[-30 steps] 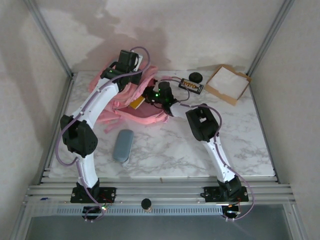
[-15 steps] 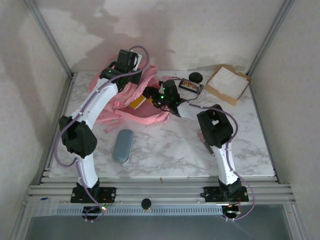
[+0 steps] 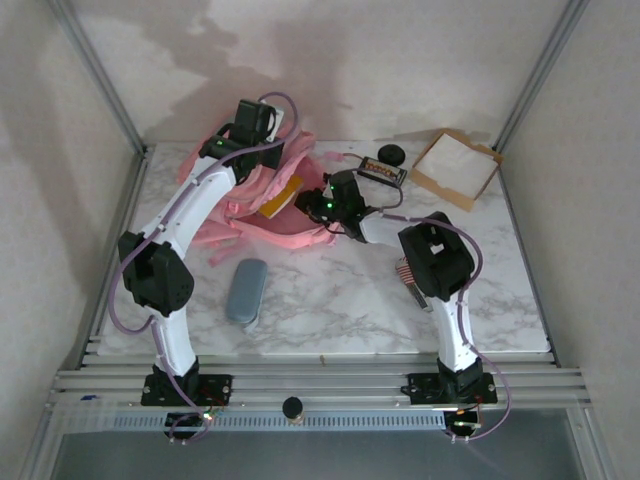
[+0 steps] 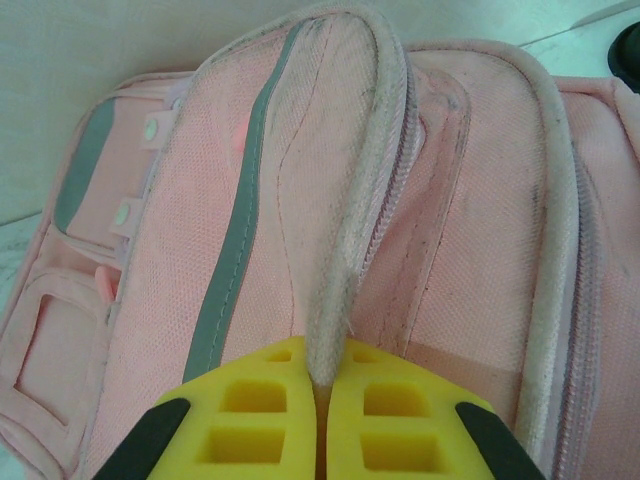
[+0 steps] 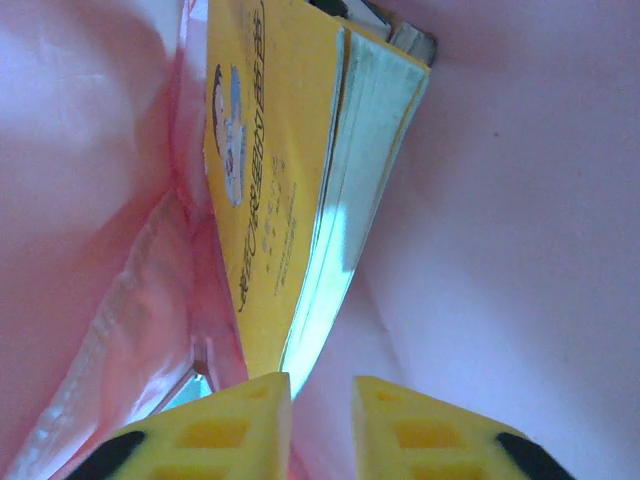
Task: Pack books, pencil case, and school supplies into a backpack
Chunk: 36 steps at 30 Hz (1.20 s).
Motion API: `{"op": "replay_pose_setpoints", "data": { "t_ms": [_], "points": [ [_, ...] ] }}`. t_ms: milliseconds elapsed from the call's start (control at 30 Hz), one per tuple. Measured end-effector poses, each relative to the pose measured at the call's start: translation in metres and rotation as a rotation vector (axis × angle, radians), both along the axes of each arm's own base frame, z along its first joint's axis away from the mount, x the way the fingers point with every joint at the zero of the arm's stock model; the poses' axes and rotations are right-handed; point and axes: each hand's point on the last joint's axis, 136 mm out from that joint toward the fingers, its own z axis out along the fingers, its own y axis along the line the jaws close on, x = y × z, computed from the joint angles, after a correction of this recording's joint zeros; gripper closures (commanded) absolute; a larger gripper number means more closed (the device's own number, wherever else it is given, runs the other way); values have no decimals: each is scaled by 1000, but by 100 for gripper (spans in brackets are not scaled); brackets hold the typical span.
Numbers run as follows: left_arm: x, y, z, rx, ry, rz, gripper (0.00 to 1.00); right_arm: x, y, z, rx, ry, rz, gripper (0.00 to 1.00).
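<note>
Your left jaws pinch the floppy rim of the soft backpack [image 4: 450, 200]; your right jaws, slightly parted and empty, face thin yellow books [image 5: 265, 180], likely light and bendy, best gripped edge-on.

i see the backpack [image 4: 450, 250] pink with a grey stripe, a book [image 5: 270, 180] bright yellow with cartoon print, the pencil case [image 3: 246, 289] grey-blue, my bench [image 3: 330, 300] white marble veined grey.

Marble table [image 3: 330, 300]: backpack [image 3: 262, 228], pencil case [image 3: 246, 290], tray [image 3: 455, 168].
</note>
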Motion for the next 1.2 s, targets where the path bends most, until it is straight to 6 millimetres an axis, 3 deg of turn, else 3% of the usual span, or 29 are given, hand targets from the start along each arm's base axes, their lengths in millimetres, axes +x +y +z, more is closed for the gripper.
{"op": "replay_pose_setpoints", "data": {
  "t_ms": [533, 967, 1100, 1200],
  "points": [
    [0, 1, 0, -7, 3, -3, 100, 33, 22, -10, 14, -18, -9, 86],
    [-1, -5, -8, -51, 23, -11, 100, 85, 73, -6, 40, -133, 28, 78],
    [-1, -8, -10, -72, 29, -16, 100, 81, 70, -8, 12, -141, 40, 70],
    [-4, -10, -13, -94, 35, -19, 100, 60, 54, -12, -38, -118, 44, 68]
  ]
}}
